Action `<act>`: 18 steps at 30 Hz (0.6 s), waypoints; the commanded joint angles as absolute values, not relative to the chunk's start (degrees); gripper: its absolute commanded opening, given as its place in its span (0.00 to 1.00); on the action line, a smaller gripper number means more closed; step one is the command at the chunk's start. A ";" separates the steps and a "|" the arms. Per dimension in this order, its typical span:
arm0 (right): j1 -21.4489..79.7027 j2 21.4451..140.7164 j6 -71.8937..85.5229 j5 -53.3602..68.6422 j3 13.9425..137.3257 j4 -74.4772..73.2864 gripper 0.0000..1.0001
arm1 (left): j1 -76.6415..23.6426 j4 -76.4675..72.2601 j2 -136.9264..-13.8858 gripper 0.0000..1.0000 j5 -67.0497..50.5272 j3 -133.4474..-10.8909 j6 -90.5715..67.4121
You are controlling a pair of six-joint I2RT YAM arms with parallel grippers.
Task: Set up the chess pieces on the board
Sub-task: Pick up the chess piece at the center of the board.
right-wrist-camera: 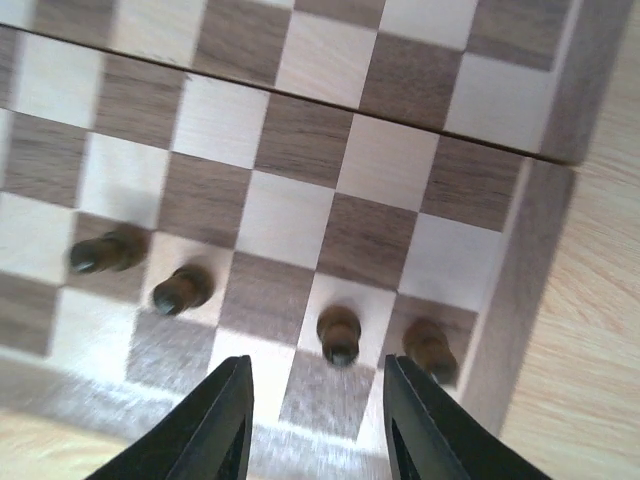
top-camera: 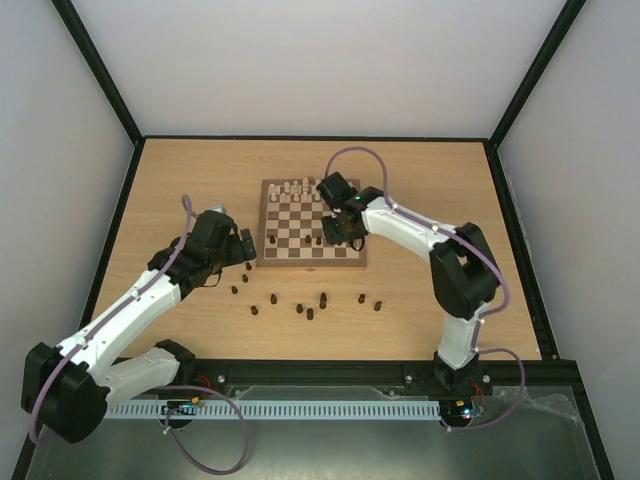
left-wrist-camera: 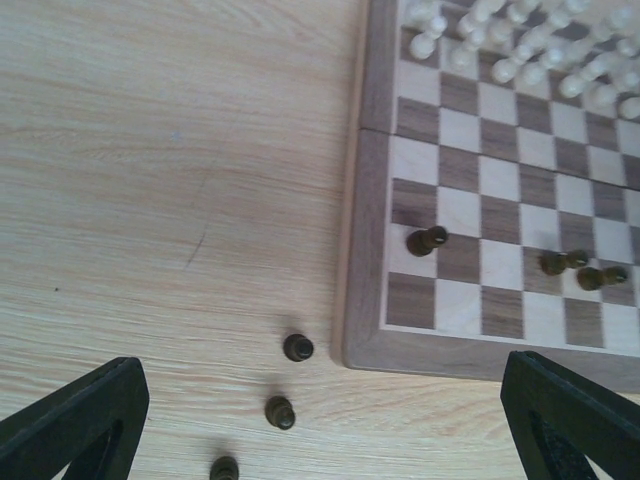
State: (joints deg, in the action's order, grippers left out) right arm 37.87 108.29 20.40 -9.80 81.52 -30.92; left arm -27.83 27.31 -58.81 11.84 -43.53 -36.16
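Find the board in the middle, chess pieces on its near rows and loose just near of it. Note right gripper over the near-right corner and left gripper by the left edge, both apart, empty. Expect light, tippy wood; pinch at the waist.

Some chess pieces on the board, others on table before it

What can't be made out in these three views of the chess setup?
Top view: the chess pieces off the board are too small to tell their types.
Top view: the right pincer covers part of the board's right side.
Left wrist view: the cream pieces are blurred and cut off by the top edge.
Right wrist view: blur leaves the four dark pieces' types unclear.
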 commanded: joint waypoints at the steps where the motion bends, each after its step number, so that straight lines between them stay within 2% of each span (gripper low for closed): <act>1: 38.75 98.16 21.02 -7.84 78.67 -31.91 0.38 | -26.18 26.63 -62.91 1.00 10.49 -43.74 -35.12; 4: 39.66 93.42 21.27 -7.21 75.87 -31.64 0.40 | -26.10 26.04 -66.90 0.98 11.05 -43.94 -35.37; 13: 40.35 85.67 20.74 -4.57 70.37 -30.74 0.41 | -26.73 21.69 -76.99 0.58 9.55 -43.52 -36.20; 18: 40.96 86.25 20.48 -3.32 70.05 -30.08 0.41 | -27.42 21.15 -80.29 0.48 10.96 -44.13 -36.33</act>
State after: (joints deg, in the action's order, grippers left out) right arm 40.27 86.56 20.97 -5.10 70.76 -29.67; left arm -26.94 22.24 -78.48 9.98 -43.53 -36.38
